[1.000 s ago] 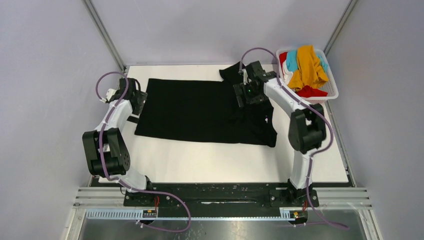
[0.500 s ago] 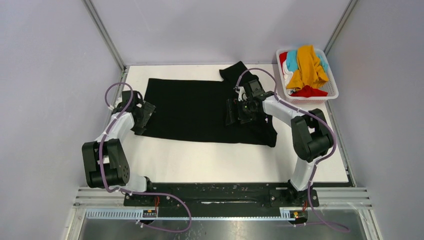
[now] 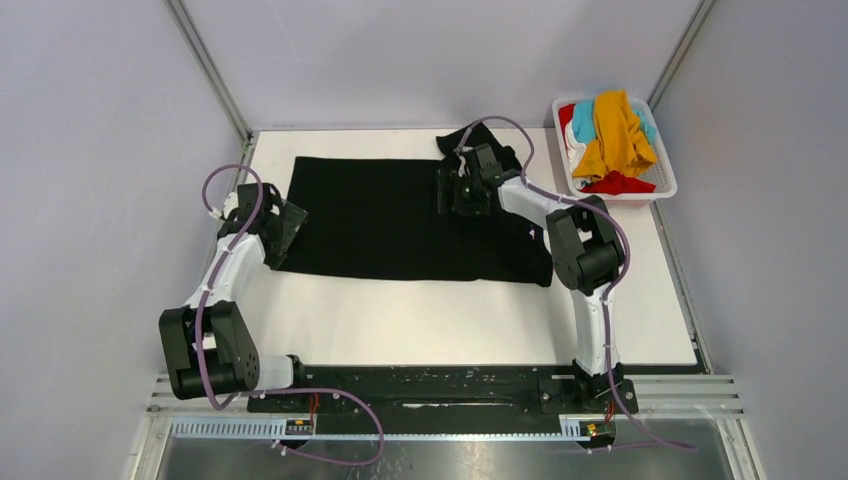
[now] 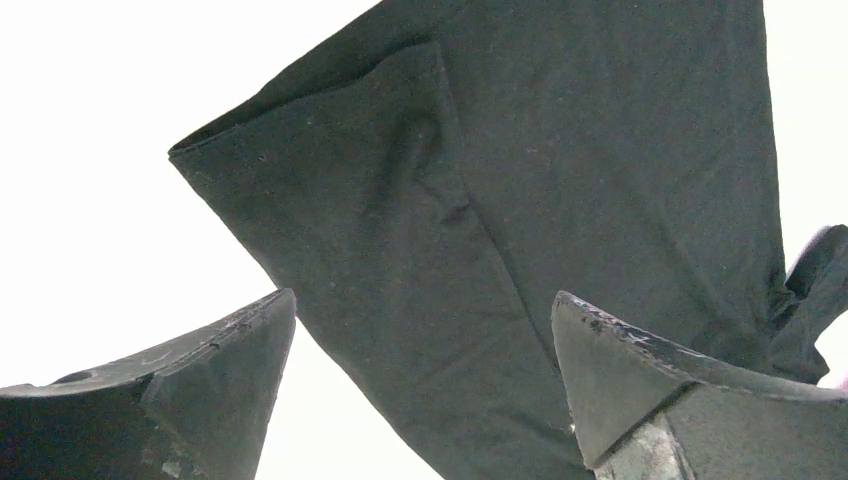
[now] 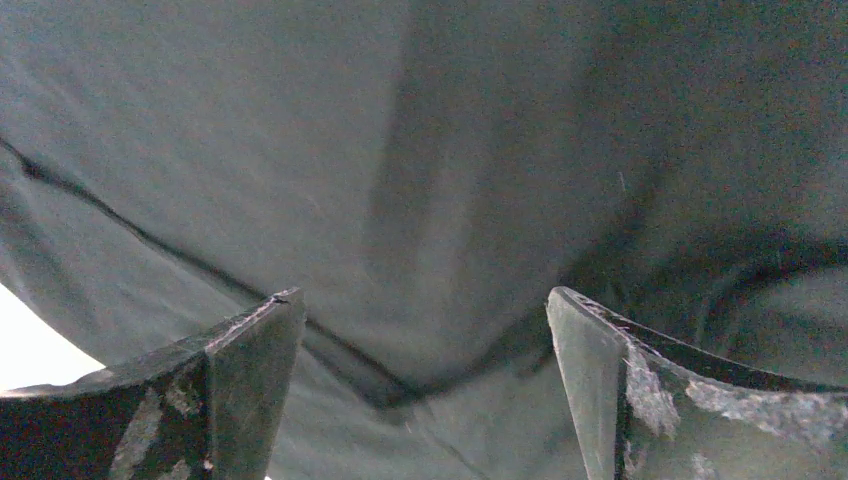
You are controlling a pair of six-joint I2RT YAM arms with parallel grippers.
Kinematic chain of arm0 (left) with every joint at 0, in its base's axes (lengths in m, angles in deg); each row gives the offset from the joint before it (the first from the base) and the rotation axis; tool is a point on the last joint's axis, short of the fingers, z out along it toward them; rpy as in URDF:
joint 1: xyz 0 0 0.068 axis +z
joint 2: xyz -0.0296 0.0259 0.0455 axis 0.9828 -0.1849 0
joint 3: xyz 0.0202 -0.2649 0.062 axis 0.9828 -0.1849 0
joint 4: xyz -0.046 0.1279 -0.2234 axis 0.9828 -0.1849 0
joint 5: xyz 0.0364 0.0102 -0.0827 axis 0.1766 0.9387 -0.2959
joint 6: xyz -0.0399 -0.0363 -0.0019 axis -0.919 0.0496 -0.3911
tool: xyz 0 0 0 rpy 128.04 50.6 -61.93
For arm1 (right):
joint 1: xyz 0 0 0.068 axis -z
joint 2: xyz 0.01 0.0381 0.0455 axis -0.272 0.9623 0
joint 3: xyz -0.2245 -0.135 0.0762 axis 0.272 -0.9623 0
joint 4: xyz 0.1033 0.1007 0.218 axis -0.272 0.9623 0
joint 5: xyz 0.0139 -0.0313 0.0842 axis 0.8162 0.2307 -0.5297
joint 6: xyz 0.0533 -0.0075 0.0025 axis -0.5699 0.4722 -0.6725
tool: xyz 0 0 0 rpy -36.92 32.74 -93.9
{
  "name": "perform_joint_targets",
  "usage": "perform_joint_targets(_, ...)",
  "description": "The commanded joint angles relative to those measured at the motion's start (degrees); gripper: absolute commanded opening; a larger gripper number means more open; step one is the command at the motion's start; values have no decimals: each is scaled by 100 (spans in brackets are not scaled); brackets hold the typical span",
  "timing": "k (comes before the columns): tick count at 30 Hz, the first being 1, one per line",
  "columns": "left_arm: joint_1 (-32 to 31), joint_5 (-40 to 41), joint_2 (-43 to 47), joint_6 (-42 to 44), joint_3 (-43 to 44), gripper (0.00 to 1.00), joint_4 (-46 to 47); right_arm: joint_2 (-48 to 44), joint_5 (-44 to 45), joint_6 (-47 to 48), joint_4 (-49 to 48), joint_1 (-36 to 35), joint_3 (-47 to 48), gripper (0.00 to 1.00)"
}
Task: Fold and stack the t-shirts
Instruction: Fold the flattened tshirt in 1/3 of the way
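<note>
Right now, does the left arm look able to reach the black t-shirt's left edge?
Probably yes: the left gripper hovers open right over the black t-shirt at that edge, with nothing in between.

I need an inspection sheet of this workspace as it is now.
Surface: white table top, black shirt on its far half.
Job's things: large black fabric t-shirt spread out; mustard-orange t-shirt, teal-blue t-shirt, red t-shirt, white t-shirt heaped in white plastic slotted basket.
Clutter: nothing seen.
Grippers: left gripper open at black shirt's left edge; right gripper open over its right part; both empty.
Cables: purple cables looped along both arms.
Surroundings: grey walls, metal frame posts.
</note>
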Motion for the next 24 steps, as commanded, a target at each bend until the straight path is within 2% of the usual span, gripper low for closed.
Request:
perform_joint_targets(1, 14, 189, 252, 137, 240, 99, -102, 411, 34, -529, -934, -131, 975, 99)
perform_joint_targets(3, 14, 239, 274, 169, 308, 99, -181, 480, -82, -611, -948, -178, 1274, 99)
perform_joint_targets(6, 18, 287, 344, 203, 312, 99, -203, 227, -96, -536, -938, -184, 1128, 99)
perform_joint_targets(13, 21, 39, 173, 254, 301, 99, 34, -922, 385, -415, -610, -73, -679, 99)
perform_joint_targets(17, 19, -150, -1, 240, 251, 99, 205, -1269, 566, -533, -526, -82, -1331, 100)
perform_joint_targets(20, 18, -226, -53, 254, 203, 99, 260, -1219, 659, -598, -603, -76, -1420, 99)
perform_joint_targets(24, 19, -229, -47, 279, 161, 99, 263, -831, 795, -613, -370, -77, -945, 100)
